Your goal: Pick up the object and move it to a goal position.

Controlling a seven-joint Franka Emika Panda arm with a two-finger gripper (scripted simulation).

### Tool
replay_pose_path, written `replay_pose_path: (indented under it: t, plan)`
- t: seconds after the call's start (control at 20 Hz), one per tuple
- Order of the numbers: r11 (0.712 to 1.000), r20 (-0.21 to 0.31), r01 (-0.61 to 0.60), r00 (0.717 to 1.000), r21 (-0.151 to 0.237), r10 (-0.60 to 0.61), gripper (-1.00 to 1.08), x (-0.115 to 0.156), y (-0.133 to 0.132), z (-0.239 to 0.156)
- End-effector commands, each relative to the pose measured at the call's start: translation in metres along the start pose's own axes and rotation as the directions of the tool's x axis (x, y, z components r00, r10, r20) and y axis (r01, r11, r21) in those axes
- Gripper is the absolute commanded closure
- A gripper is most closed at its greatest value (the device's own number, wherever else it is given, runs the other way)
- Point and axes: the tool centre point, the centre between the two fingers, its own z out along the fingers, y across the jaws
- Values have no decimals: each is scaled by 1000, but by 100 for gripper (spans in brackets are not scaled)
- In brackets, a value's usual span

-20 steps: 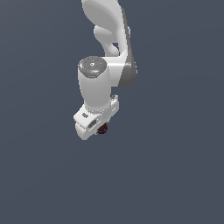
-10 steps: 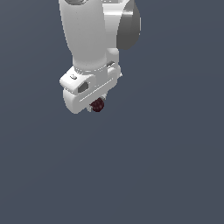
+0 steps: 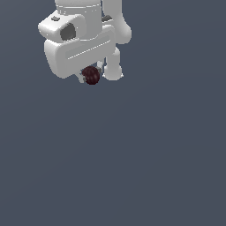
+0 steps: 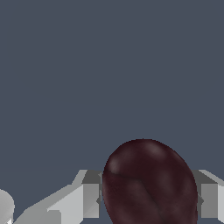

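Note:
The object is a small dark maroon ball [image 3: 91, 75] with a faintly textured surface. It sits under the white gripper [image 3: 92, 75] at the upper left of the exterior view, held well above the floor. In the wrist view the ball [image 4: 149, 183] fills the space between the two grey fingers [image 4: 91, 197], which press on both its sides. The gripper is shut on the ball. The fingers are mostly hidden behind the hand in the exterior view.
The white arm [image 3: 110, 26] rises out of the exterior view's top edge behind the hand. A plain dark grey-blue floor [image 3: 132, 167] spreads below.
The gripper with the ball in it has moved up and toward the camera, so it looks larger. The hand has also turned. The ball stays gripped.

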Motion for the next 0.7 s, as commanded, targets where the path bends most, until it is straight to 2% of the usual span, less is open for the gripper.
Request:
replay_pose_path:
  t: [0.0,0.3,0.65]
  plan:
    - [1000,0,0,1000,1,0,108,-5,-2,-21]
    - [1000,0,-1,1000,1,1,108,-12,-4,-53]
    - [1000,0,-1,1000,1,1,108,-14,-4,-66]
